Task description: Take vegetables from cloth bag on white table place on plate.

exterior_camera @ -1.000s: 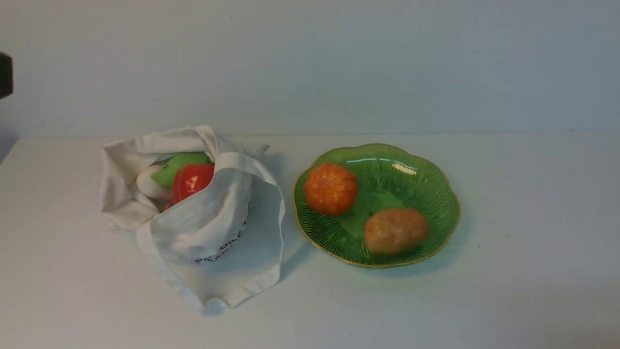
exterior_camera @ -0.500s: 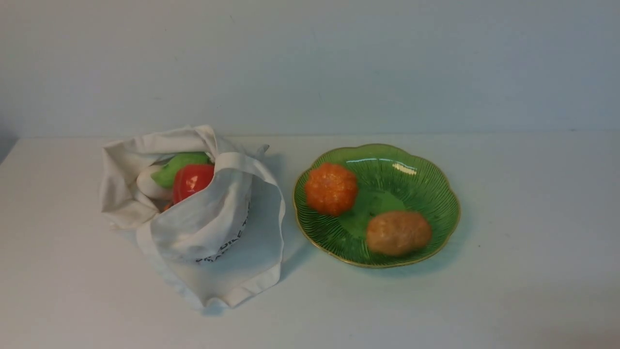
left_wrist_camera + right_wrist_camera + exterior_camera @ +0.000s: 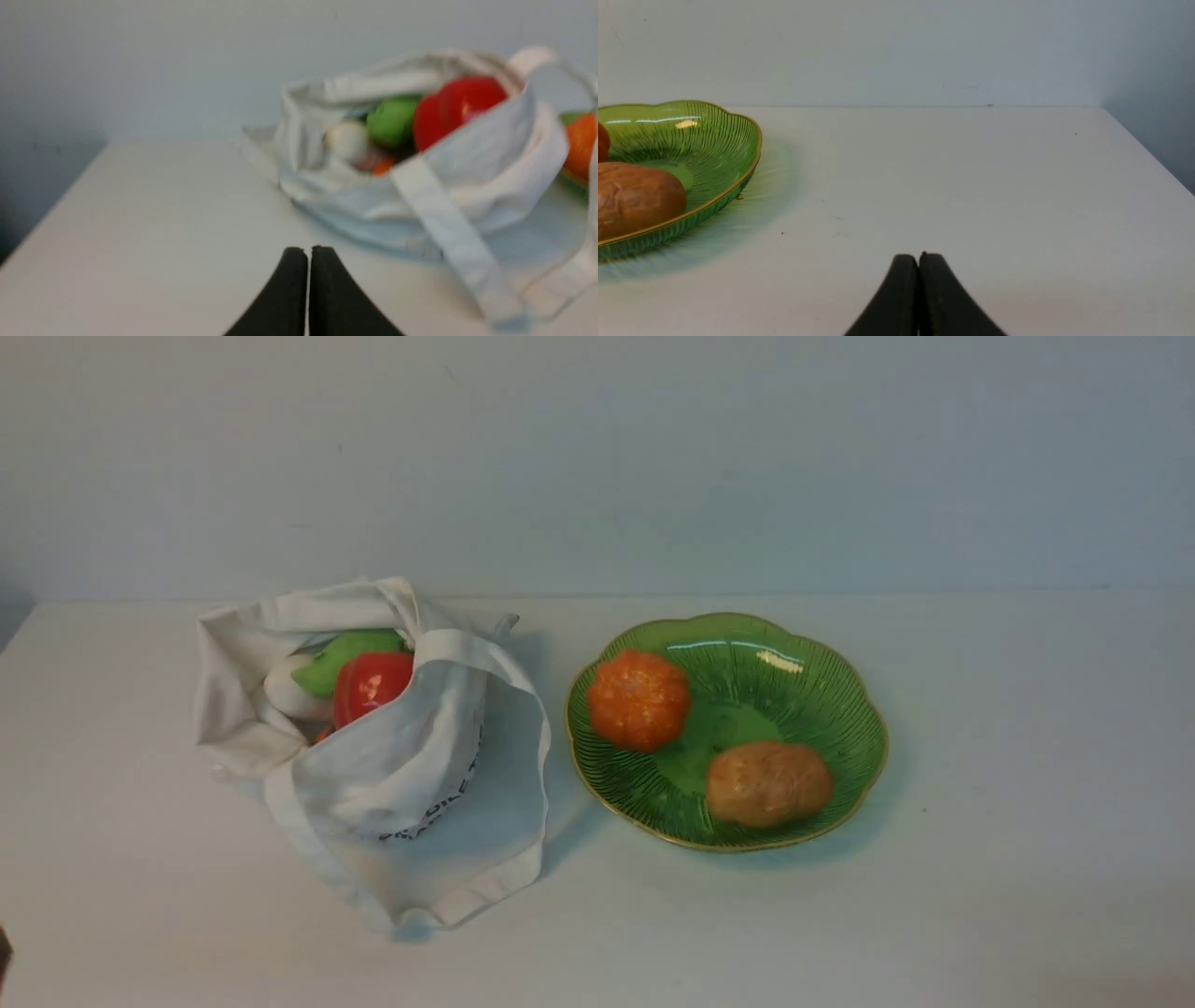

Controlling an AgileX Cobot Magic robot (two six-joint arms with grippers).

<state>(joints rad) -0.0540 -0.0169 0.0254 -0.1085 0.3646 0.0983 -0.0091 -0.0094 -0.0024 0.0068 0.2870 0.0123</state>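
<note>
The cloth bag lies open on the white table at the left. In its mouth sit a glossy red vegetable, a green one and a white one. The green plate stands to its right and holds a brown potato and an orange pumpkin-like vegetable. My left gripper is shut and empty, low over the table, short of the bag. My right gripper is shut and empty, beside the plate. Neither gripper shows clearly in the front view.
A pale wall runs behind the table. The table's left edge shows in the left wrist view and its right edge in the right wrist view. A strap handle of the bag trails across the table toward my left gripper.
The potato has shifted slightly to the right in the plate and settled. The dark arm part at the far left edge of the front view has moved down to the lower left.
</note>
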